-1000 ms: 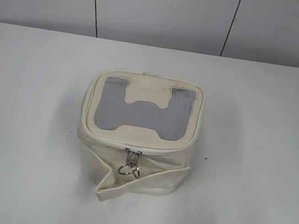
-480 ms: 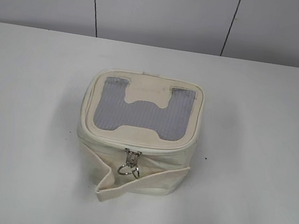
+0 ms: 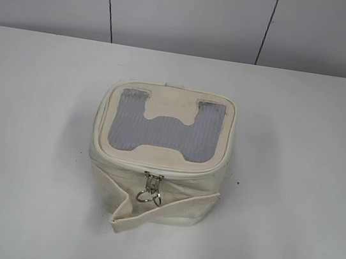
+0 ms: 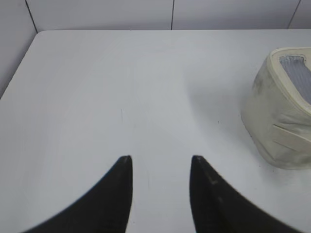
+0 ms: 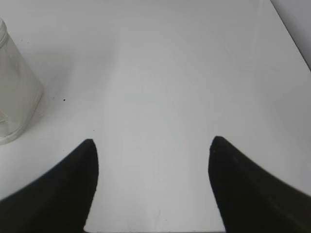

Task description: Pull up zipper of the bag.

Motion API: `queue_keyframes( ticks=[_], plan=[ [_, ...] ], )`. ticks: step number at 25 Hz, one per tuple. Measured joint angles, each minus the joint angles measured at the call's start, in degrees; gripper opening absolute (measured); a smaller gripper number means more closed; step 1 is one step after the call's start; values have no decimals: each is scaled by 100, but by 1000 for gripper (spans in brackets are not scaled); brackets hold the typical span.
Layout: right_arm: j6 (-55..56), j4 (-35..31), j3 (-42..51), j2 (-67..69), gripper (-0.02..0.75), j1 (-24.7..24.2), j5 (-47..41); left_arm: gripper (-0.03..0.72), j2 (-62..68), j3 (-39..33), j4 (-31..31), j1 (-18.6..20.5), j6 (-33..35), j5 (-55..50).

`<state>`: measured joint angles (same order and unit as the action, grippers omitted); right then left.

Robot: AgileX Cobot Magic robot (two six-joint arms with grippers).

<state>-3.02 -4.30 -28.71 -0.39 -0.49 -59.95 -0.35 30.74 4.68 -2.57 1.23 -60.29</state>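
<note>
The cream bag (image 3: 170,197) stands in the middle of the white table, its grey mesh H-shaped panel (image 3: 163,128) facing up. The zipper track (image 3: 186,171) runs round the top rim. Its silver slider and ring pull (image 3: 151,189) hang at the front face, above a loose cream strap band (image 3: 168,211). Neither arm shows in the exterior view. In the left wrist view my left gripper (image 4: 160,158) is open and empty above bare table, with the bag (image 4: 282,121) off to the right. In the right wrist view my right gripper (image 5: 151,141) is open and empty, with the bag (image 5: 14,97) at the left edge.
The white table (image 3: 298,153) extends on all sides of the bag. A pale panelled wall (image 3: 189,16) rises behind its far edge. The table's right edge shows in the right wrist view (image 5: 291,34).
</note>
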Motion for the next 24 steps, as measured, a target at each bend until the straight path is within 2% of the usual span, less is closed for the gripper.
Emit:
queue_keyframes(
  ticks=[24],
  plan=[
    [0,0,0,0,554,0,0,307,0,0,0,0,0,0]
  ],
)
